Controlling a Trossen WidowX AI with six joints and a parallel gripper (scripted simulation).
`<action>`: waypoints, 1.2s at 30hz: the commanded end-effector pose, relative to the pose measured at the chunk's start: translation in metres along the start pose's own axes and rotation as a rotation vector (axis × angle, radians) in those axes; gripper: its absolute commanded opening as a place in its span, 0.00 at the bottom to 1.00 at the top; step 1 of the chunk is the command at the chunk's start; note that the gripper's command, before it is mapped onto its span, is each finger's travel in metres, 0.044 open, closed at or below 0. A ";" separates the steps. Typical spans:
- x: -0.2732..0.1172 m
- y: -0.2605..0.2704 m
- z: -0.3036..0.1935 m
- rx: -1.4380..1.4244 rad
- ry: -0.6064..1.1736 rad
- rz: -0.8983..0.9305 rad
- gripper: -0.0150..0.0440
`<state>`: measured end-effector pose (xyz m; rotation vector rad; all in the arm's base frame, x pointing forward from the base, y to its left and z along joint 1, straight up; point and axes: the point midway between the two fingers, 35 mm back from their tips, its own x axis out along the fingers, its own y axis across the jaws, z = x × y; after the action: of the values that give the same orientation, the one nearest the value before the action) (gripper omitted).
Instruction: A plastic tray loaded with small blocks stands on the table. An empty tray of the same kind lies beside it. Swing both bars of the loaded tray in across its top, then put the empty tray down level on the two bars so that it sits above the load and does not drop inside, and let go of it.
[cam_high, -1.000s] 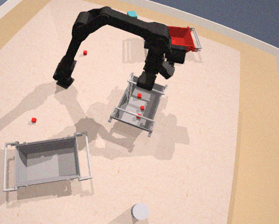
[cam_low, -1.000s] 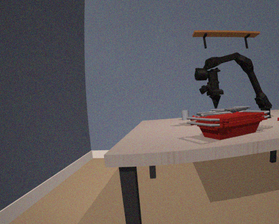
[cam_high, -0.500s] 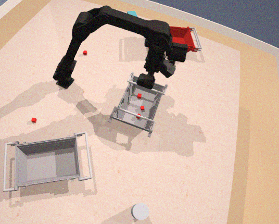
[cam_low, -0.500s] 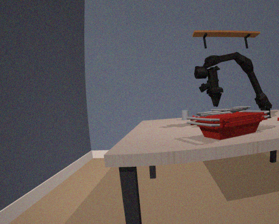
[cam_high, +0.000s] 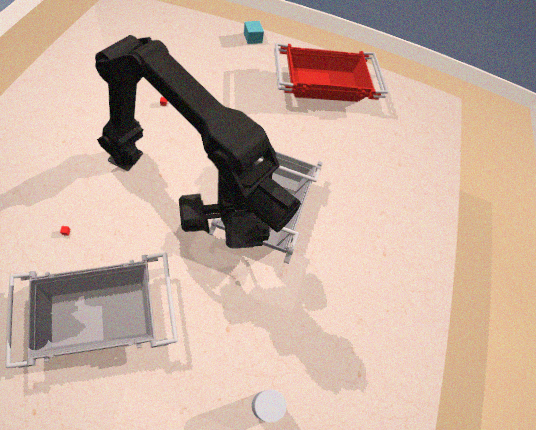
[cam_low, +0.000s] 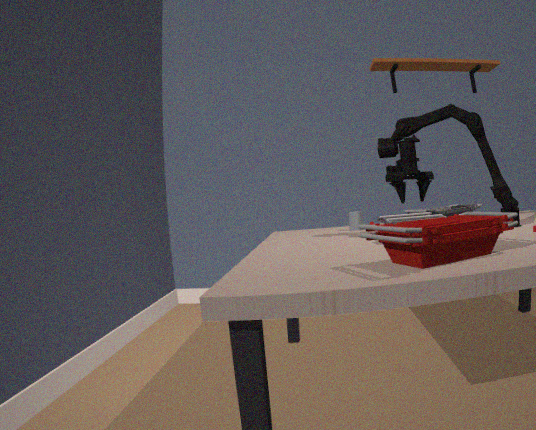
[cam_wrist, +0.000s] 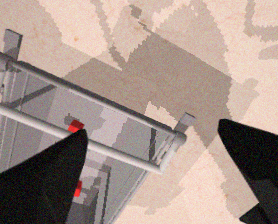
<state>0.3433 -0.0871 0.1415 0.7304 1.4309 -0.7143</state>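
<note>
The loaded grey tray (cam_high: 292, 182) (cam_wrist: 100, 100) stands mid-table, partly hidden by the arm. Its near bar (cam_wrist: 115, 152) and far bar (cam_high: 300, 174) lie across its top. Small red blocks (cam_wrist: 76, 126) show inside; other contents are hidden. The empty grey tray (cam_high: 95, 280) stands upright at the lower left, with its left bar (cam_high: 10, 320) and right bar (cam_high: 170, 300) swung out over its ends. My gripper (cam_high: 217, 222) (cam_low: 413, 201) (cam_wrist: 153, 130) is open wide and empty, pointing down above a near-end corner of the loaded tray, well clear of it.
A red tray (cam_high: 330, 92) (cam_low: 460, 240) with its bars out stands at the upper right. A teal cube (cam_high: 254, 32) is near it. A pale cylinder (cam_high: 270, 406) (cam_low: 354, 220) stands at the bottom. Two loose red blocks (cam_high: 163, 101) (cam_high: 65, 230) lie at the left.
</note>
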 end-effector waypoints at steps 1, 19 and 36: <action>-0.001 -0.049 0.022 0.281 0.001 0.009 1.00; 0.001 -0.289 0.033 1.544 -0.029 -0.006 1.00; 0.045 -0.291 0.037 1.544 -0.029 -0.006 1.00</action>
<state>0.1336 -0.2924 0.1047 1.8192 0.6042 -1.8205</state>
